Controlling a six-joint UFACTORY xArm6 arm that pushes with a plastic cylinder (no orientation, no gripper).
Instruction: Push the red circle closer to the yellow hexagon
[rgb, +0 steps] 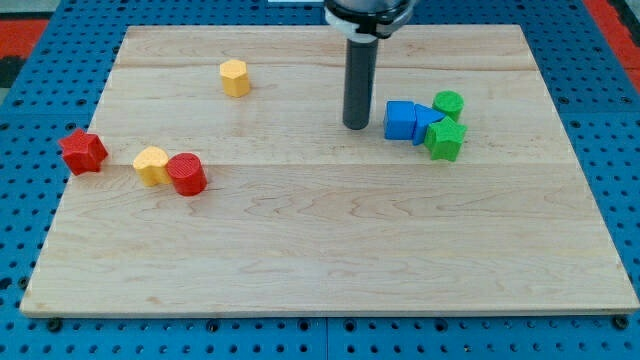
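The red circle lies at the view's left, touching a yellow block on its left side. The yellow hexagon sits toward the view's top left, well above the red circle. My tip rests on the board near the view's top centre, far to the right of both, just left of a blue block.
A red star-like block lies at the board's left edge. A cluster at the right holds two blue blocks, the second one, a green circle and a green block. The wooden board sits on a blue pegboard.
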